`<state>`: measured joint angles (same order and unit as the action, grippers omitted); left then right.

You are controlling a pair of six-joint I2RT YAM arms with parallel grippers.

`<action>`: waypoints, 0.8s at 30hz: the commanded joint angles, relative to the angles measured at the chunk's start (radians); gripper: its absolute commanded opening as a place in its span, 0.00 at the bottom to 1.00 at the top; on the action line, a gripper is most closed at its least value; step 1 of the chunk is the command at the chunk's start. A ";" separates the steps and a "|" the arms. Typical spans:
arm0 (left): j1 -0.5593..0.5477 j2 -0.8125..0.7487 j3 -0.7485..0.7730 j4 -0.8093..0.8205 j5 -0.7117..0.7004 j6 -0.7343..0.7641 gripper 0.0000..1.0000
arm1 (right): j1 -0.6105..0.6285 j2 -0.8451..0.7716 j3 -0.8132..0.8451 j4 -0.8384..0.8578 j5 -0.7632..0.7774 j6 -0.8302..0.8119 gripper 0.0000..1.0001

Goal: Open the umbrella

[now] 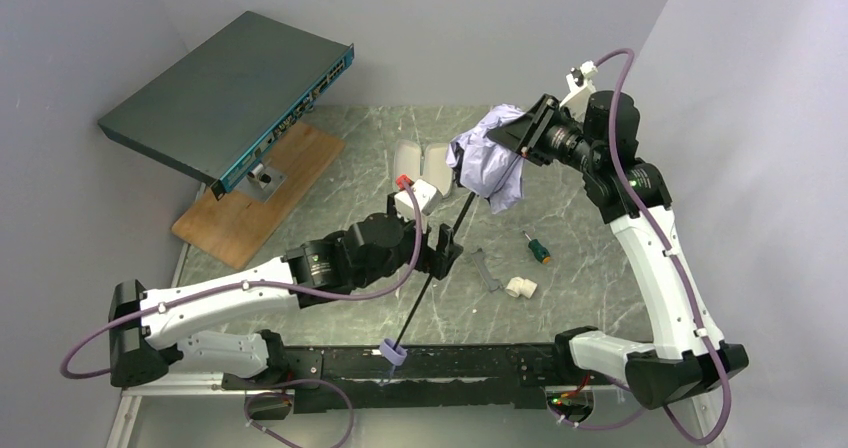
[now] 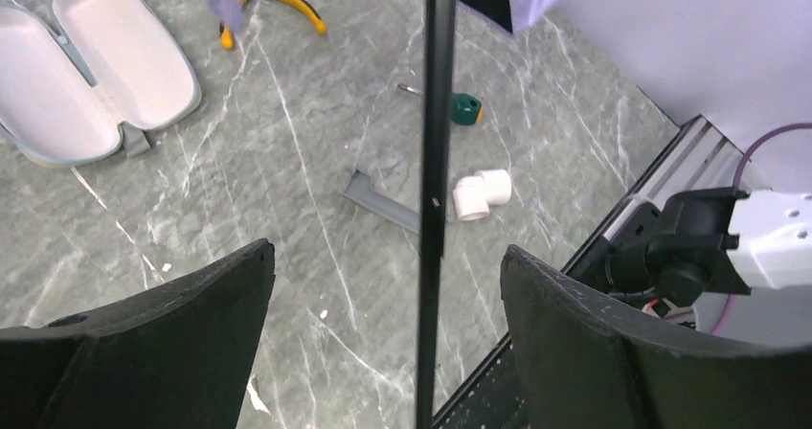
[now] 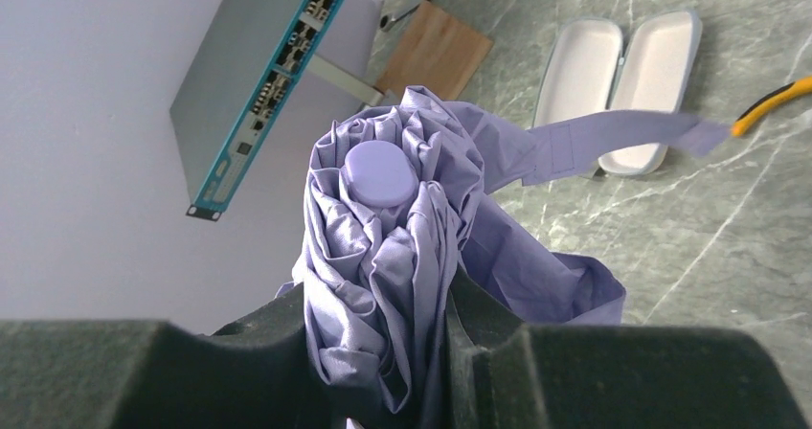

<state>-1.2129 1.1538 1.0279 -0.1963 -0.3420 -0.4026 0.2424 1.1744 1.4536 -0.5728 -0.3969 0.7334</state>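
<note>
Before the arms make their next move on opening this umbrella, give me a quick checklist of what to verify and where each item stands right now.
1. Top hold: right gripper shut on the folded canopy: ok.
2. Fastening: closure strap undone and hanging loose: ok.
3. Line-up: shaft runs between the fingers of the left gripper: ok.
4. Lower hold: left gripper closed on the shaft: not ok. The jaws are wide open and neither finger touches it.
5. Bottom end: handle clear of the rail at the near edge: cannot tell.
</note>
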 commanded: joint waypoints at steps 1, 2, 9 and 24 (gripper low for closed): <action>0.038 0.026 0.043 0.103 0.061 -0.001 0.88 | 0.008 -0.044 -0.002 0.116 -0.061 0.059 0.00; 0.045 0.029 0.039 0.117 0.071 -0.004 0.86 | 0.011 -0.044 -0.003 0.120 -0.064 0.064 0.00; 0.073 0.049 0.022 0.217 0.120 -0.032 0.74 | 0.035 -0.049 -0.032 0.157 -0.086 0.086 0.00; 0.110 -0.003 0.009 0.187 0.177 -0.250 0.00 | 0.042 0.011 -0.029 0.132 -0.113 0.009 0.98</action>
<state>-1.1156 1.1908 1.0027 0.0372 -0.1669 -0.5297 0.2832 1.1675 1.3937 -0.4988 -0.4782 0.7856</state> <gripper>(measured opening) 0.072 0.510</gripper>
